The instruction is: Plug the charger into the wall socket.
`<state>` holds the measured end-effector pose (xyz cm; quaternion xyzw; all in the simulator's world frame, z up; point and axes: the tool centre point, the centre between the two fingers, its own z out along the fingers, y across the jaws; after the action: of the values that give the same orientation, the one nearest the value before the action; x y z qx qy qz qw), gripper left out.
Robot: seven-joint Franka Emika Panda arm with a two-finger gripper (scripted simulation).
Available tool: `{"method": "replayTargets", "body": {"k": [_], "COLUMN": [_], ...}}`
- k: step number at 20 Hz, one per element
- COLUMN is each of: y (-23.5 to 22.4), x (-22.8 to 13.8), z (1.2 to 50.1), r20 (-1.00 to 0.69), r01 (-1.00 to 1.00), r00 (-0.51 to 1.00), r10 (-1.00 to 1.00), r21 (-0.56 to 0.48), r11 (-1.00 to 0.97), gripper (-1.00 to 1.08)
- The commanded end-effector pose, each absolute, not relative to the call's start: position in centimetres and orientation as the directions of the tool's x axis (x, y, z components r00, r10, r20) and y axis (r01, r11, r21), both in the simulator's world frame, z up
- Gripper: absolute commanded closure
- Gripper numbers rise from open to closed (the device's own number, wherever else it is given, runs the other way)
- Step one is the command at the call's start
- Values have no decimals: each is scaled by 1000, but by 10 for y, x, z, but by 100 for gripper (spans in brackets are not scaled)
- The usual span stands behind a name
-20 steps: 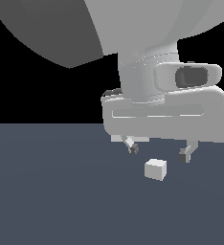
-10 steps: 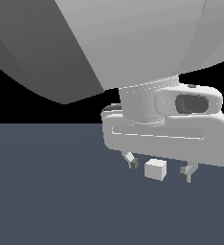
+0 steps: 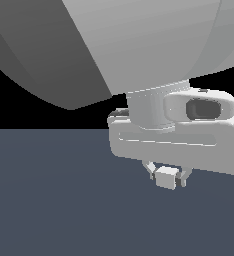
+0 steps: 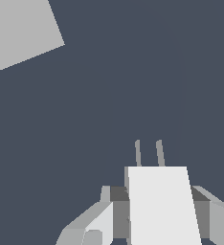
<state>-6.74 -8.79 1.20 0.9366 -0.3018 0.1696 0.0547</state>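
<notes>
The charger point(image 3: 165, 178) is a small whitish cube on the dark surface, below the arm's hand in the exterior view. My gripper point(image 3: 167, 180) straddles it, one finger against each side, shut on it. In the wrist view the charger point(image 4: 159, 201) fills the gap between the two dark pads point(image 4: 118, 210), and its two thin prongs point(image 4: 148, 153) point away from the hand. A flat light-grey plate, the wall socket point(image 4: 18, 33), shows at a corner of the wrist view, well apart from the prongs. Its holes are not visible. The exterior view does not show the socket.
A dark blue-grey floor point(image 3: 49, 200) spreads all around. The arm's large grey body point(image 3: 139, 45) fills the upper part of the exterior view and hides what lies behind it.
The hand has come down over the charger, and the fingers have moved inward from a wide stance until they touch its sides. The charger has stayed about where it was.
</notes>
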Motion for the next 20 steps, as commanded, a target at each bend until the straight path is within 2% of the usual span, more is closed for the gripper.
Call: {"method": "replayTargets", "body": {"k": [1,10,20], "y": [-88,-82,-64], "x": [-67,-63,-52], "z": [12,26,65], "r20": [351,353,358], "r01": [-583,-515,-301], "r00": [761,802,891], "r10": [-546,-482,-279], "r21": [0,1,4], "r11": [-812,-857,-954], "gripper": [108,108,108]}}
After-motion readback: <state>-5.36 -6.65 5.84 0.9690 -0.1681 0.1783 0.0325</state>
